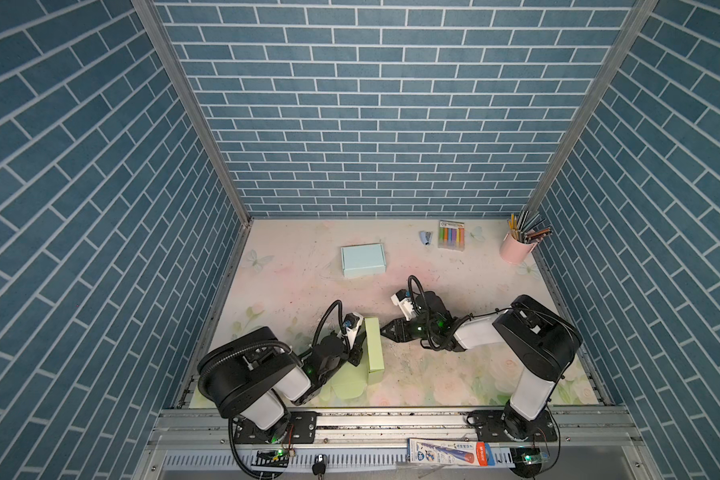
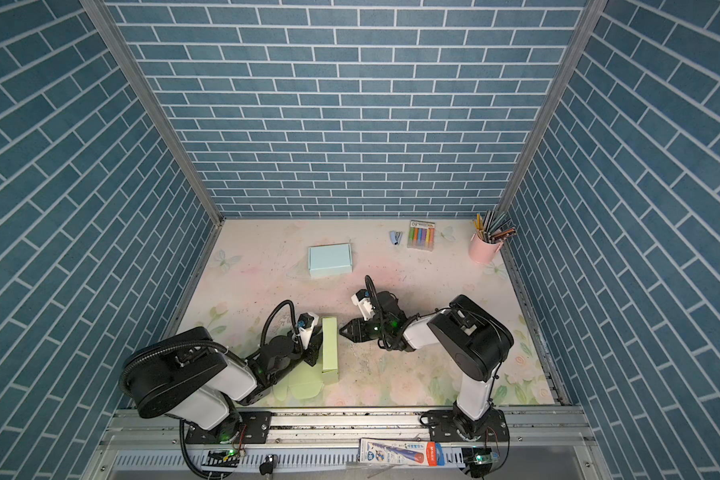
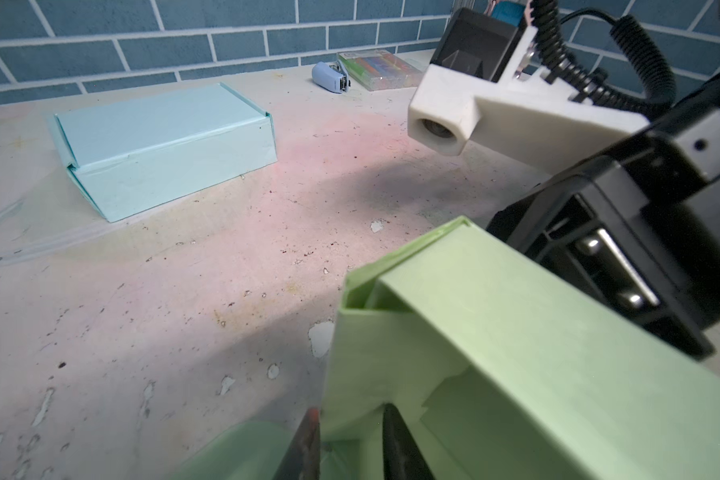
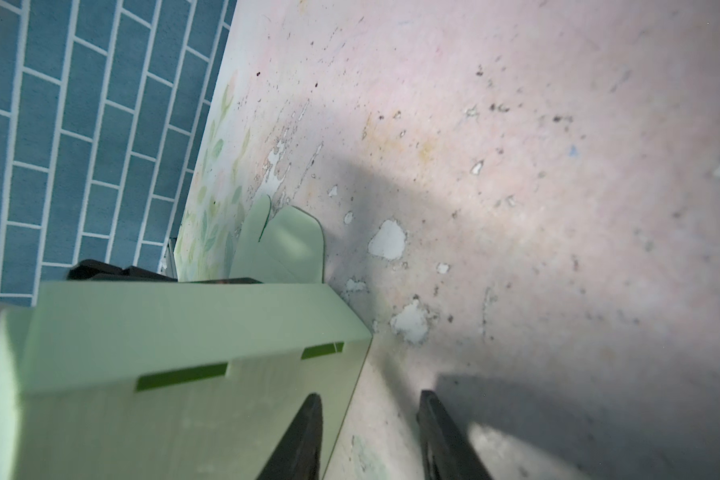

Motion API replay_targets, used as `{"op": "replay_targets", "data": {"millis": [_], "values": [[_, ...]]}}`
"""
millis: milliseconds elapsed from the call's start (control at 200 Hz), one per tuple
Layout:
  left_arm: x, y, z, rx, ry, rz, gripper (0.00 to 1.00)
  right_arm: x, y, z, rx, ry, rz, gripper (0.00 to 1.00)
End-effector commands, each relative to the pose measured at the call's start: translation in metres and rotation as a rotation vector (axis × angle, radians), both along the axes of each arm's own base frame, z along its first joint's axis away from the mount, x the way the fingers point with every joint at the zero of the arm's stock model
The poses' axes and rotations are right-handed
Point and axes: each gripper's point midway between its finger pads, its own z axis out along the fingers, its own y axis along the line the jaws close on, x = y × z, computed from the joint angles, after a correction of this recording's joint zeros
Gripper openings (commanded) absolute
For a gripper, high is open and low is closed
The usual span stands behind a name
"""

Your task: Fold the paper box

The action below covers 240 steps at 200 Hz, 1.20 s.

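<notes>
my left jaws part open at box (image 1: pixel 374 345) wall, arm low | my right jaws apart beside it | blue box (image 1: pixel 363 260) behind

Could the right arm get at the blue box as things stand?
Probably yes: only bare table lies between the right gripper and the blue box; its open jaws hold nothing.

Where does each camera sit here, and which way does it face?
Both top views: high over the front rail, looking down at the table; both arms show whole.
Left wrist: low behind the left gripper, facing the back wall past the green paper box and blue box; the right arm's wrist camera shows.
Right wrist: behind the open right gripper, facing the left wall.
Shared: all four show the green paper box.
</notes>
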Motion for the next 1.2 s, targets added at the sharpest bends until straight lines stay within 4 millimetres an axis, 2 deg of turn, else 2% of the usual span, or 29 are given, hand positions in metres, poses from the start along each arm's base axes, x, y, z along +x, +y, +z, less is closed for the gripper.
{"op": "replay_targets", "data": {"millis": [0, 255, 475, 545, 630, 715, 785, 855, 930, 1065, 1195], "values": [[-0.003, 0.006, -0.003, 0.0, 0.014, 0.014, 0.27, 0.005, -0.004, 0.008, -0.007, -0.044, -0.006, 0.4], [-0.009, 0.018, -0.005, -0.002, 0.044, 0.048, 0.27, 0.008, -0.009, 0.012, 0.001, -0.041, -0.015, 0.4], [-0.014, 0.02, -0.009, -0.014, 0.09, 0.057, 0.27, 0.011, -0.025, 0.024, -0.01, -0.07, -0.043, 0.4], [-0.016, 0.021, -0.01, -0.004, 0.101, 0.063, 0.27, 0.012, -0.031, 0.03, -0.028, -0.084, -0.051, 0.44], [-0.017, 0.022, -0.011, 0.005, 0.113, 0.077, 0.27, 0.011, -0.036, 0.051, -0.058, -0.141, -0.062, 0.5], [-0.018, 0.024, -0.009, -0.007, 0.121, 0.087, 0.27, 0.007, -0.038, 0.076, -0.128, -0.207, -0.07, 0.61], [-0.017, 0.028, -0.006, -0.02, 0.118, 0.107, 0.27, -0.003, -0.03, 0.096, -0.128, -0.231, -0.046, 0.65], [-0.015, 0.035, -0.003, -0.033, 0.112, 0.147, 0.27, -0.013, -0.019, 0.107, -0.138, -0.245, -0.018, 0.75], [-0.012, 0.041, 0.001, -0.044, 0.116, 0.186, 0.27, -0.022, -0.01, 0.107, -0.2, -0.254, 0.002, 0.81], [-0.007, 0.056, 0.009, -0.102, 0.131, 0.264, 0.27, -0.035, 0.005, 0.095, -0.274, -0.254, 0.023, 0.81], [-0.006, 0.067, 0.02, -0.2, 0.129, 0.282, 0.28, -0.039, 0.009, 0.085, -0.333, -0.263, 0.012, 0.83]]}}
